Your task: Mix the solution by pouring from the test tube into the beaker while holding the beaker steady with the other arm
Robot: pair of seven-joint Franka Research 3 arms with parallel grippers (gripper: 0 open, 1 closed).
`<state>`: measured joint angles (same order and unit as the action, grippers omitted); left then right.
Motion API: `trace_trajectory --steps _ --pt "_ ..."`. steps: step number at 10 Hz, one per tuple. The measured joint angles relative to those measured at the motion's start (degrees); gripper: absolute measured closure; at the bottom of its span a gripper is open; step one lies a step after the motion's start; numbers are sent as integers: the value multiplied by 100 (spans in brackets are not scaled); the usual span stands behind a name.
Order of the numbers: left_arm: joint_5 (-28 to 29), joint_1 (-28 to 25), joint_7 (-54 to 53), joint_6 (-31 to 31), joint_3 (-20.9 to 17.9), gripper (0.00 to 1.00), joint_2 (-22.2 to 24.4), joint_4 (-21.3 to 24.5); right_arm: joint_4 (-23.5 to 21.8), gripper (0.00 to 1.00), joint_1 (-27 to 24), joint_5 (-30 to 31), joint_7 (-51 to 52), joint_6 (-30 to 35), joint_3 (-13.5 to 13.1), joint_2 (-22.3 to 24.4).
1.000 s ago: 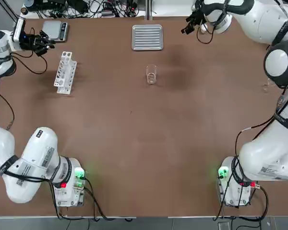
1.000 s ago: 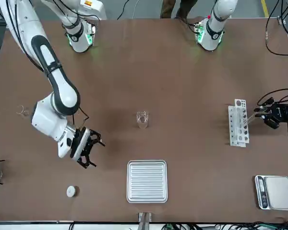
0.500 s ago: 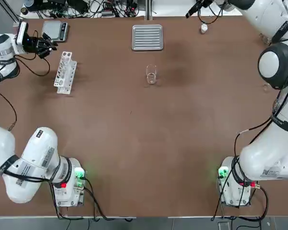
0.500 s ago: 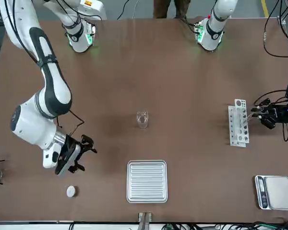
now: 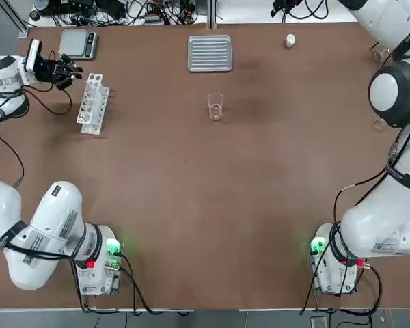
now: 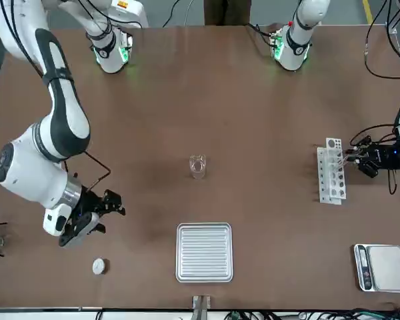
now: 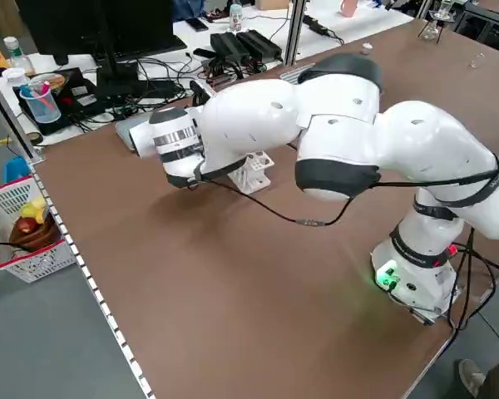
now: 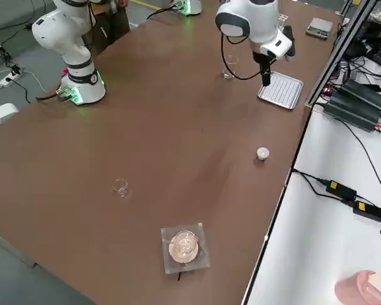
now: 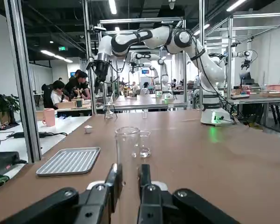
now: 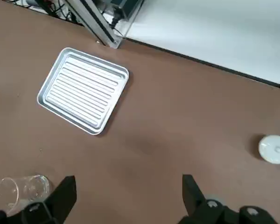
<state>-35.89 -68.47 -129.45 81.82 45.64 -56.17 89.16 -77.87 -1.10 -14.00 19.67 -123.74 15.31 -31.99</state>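
Beaker [image 5: 215, 106] first: from overhead I see it standing upright near the middle of the table [image 5: 205, 205], a little toward the far edge and just short of the ribbed metal tray [image 5: 210, 52]. My left gripper [image 5: 63, 67] sits at the far left, right beside the white test tube rack [image 5: 92, 102]. A small scale [image 5: 78, 42] lies beyond it, and a white round cap [image 5: 290, 41] rests near the far right corner.

From the front camera, my right gripper [image 6: 100, 212] hangs well above the table with its fingers spread and nothing between them, near the white round cap [image 6: 99, 267] and well apart from the beaker [image 6: 198, 166]. The left gripper [image 6: 361, 158] is in the air near the rack [image 6: 331, 179].

In the left side view, the left arm blocks most of the rack [image 7: 251, 170].

In the right side view, the beaker [image 8: 229, 67] stands to the left of the tray [image 8: 280, 89], and the right gripper [image 8: 267, 70] hangs above them.

Through the left wrist camera, my fingers [image 9: 113, 183] are nearly together, clamped on a clear test tube [image 9: 128, 147], with the beaker [image 9: 144, 143] farther off.

Through the right wrist camera, the fingers [image 10: 67, 193] stand wide apart and empty above bare table, with the beaker [image 10: 18, 191], tray [image 10: 83, 96] and cap [image 10: 273, 149] all in sight.
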Motion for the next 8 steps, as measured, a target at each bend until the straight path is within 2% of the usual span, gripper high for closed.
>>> trace_trajectory --steps 3,8 --pt "0 -7 -68 -23 -14 78 0 4 38 0 24 332 -517 225 0 63" --pt "25 -7 -78 -71 -31 78 0 83 507 0 31 576 -1076 1117 -34 107"
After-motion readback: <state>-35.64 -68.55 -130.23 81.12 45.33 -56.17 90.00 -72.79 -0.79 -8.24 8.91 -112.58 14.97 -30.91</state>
